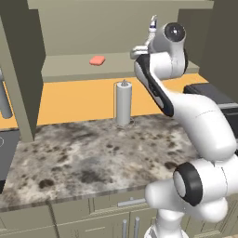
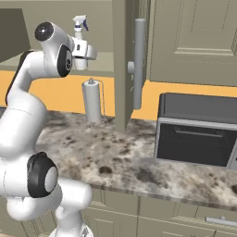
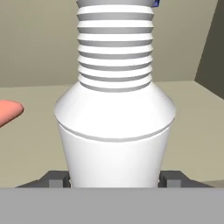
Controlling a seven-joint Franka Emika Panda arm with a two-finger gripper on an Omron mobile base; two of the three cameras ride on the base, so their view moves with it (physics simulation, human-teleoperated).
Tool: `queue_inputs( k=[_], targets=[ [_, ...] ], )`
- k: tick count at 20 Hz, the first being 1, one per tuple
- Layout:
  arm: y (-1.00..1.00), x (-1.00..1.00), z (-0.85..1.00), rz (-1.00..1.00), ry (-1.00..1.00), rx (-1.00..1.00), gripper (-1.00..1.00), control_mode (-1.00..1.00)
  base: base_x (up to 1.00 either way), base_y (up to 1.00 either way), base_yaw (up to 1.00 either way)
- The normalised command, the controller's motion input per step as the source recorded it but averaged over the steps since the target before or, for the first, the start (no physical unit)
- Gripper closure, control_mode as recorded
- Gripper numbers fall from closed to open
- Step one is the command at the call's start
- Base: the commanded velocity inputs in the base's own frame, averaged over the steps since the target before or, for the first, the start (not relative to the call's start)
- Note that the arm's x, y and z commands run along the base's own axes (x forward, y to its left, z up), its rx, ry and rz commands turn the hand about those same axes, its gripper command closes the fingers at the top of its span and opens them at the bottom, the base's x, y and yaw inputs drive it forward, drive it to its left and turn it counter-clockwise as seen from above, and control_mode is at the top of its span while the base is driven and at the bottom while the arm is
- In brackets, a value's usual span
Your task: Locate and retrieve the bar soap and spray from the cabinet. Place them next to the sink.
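On the plain inner shelf of the beige-olive wall cabinet [image 1: 69, 65] stands the small white spray bottle with its blue-grey trigger head [image 2: 79, 28], upright, its long axis vertical — and the white arm's two-finger gripper [image 3: 113, 178] is already level with its lower body. In the hand view the bottle sits dead centre between the two dark finger tips [image 3: 57, 178], one to each side and apparently touching its walls, so the jaws look clamped on it, though real pressure cannot be confirmed. The salmon-pink flat bar soap [image 1: 97, 60] lies on the same shelf — apart, off to the bottle's left.
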Motion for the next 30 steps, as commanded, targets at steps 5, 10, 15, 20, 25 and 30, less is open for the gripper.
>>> queue_inputs(
  k=[5,10,15,20,25,30],
  targets=[
    [-0.19,-1.0,0.04,0.0,-0.02,0.03,1.0,-1.0,0.0,0.0,0.0],
    [-0.09,-1.0,0.0,0.0,-0.02,0.02,1.0,-1.0,0.0,0.0,0.0],
    [-0.04,-1.0,0.0,0.0,-0.01,0.01,1.0,-1.0,0.0,0.0,0.0],
    [0.0,-1.0,-0.02,0.0,-0.01,0.0,1.0,-1.0,0.0,0.0,0.0],
    [0.0,-1.0,-0.05,0.0,-0.02,0.0,1.0,-1.0,0.0,0.0,0.0],
    [0.0,-1.0,-0.05,0.0,0.0,0.0,1.0,-1.0,0.0,0.0,0.0]
  ],
)
